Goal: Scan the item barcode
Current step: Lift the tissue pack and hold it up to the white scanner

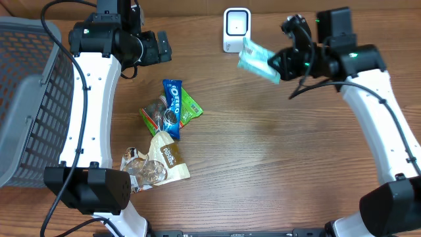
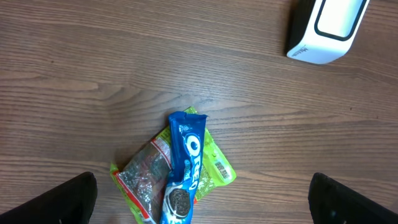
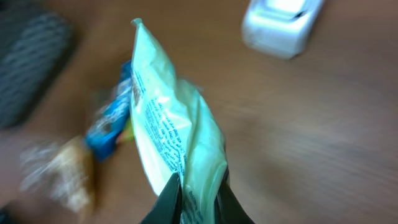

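— So, where is the item found at this point?
— The mint packet [image 1: 258,60] is seen lifted off the table, right of centre near the top of the overhead view. It is pinched at one end by the right gripper [image 1: 276,67], whose fingers are clamped onto it. It is held tilted, just beside the white scanner [image 1: 236,29] at the top middle of the frame.
— And the other arm?
— The left gripper [image 1: 161,47] is spread wide with nothing in it, in the upper left. Below it a pile is seen: an Oreo pack [image 1: 173,108] laid across a green packet [image 1: 192,106], with a tan bag [image 1: 168,158] lower down.
— How much can be counted as done?
— The pick and the lift are judged done, and the packet is carried almost to the scanner. Whether a barcode is turned towards the scanner window cannot be told. Print is seen on the packet in the right wrist view, but it is blurred. The scan itself is judged as not yet done.
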`<act>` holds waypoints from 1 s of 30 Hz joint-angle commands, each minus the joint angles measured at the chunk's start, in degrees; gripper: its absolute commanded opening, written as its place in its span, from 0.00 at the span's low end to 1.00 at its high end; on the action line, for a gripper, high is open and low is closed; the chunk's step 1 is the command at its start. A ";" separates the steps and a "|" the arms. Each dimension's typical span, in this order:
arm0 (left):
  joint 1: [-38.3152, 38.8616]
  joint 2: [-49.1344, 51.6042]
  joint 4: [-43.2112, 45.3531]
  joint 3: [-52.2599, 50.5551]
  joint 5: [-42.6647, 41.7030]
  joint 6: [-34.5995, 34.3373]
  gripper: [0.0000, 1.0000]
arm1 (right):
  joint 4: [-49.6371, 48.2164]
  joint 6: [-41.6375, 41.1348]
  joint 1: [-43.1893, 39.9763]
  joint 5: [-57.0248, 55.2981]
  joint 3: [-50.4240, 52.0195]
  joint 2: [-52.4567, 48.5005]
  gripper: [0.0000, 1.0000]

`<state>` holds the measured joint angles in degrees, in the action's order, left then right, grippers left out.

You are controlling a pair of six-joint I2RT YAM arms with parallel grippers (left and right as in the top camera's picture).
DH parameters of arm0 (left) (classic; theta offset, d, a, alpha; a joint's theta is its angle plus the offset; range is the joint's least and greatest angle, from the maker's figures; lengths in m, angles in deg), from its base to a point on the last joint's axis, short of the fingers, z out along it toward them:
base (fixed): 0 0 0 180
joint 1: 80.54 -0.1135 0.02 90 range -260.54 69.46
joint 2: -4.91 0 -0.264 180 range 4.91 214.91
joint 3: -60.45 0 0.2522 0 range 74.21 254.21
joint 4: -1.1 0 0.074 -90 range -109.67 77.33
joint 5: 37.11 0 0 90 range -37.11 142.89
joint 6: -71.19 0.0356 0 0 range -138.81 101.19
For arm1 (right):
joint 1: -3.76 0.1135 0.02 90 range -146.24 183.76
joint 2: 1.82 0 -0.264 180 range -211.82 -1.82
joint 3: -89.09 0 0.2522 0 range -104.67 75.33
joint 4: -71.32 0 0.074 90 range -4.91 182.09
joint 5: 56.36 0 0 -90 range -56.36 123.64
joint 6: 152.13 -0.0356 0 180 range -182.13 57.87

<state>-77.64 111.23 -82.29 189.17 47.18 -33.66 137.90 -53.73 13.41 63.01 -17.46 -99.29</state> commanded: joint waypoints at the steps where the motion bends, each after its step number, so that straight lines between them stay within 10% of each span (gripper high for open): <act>1: 0.24 0.13 0.02 0.81 0.37 -0.57 1.00 | -10.05 -7.17 8.76 -32.74 -2.16 -1.60 0.04; 12: 0.24 0.13 0.02 0.81 0.37 -0.57 1.00 | -47.69 23.63 18.86 -79.84 -2.14 -18.95 0.04; 24: 0.24 0.13 0.02 0.81 0.35 -0.57 1.00 | -67.52 54.31 18.91 -78.73 -2.14 -32.06 0.04; 30: 0.24 0.13 0.02 0.81 0.37 -0.57 1.00 | -71.65 56.61 18.91 -72.87 -2.14 -32.92 0.04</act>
<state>-77.64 111.23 -82.29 189.17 47.20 -33.66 67.94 -0.70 32.04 -13.60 -18.51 -132.60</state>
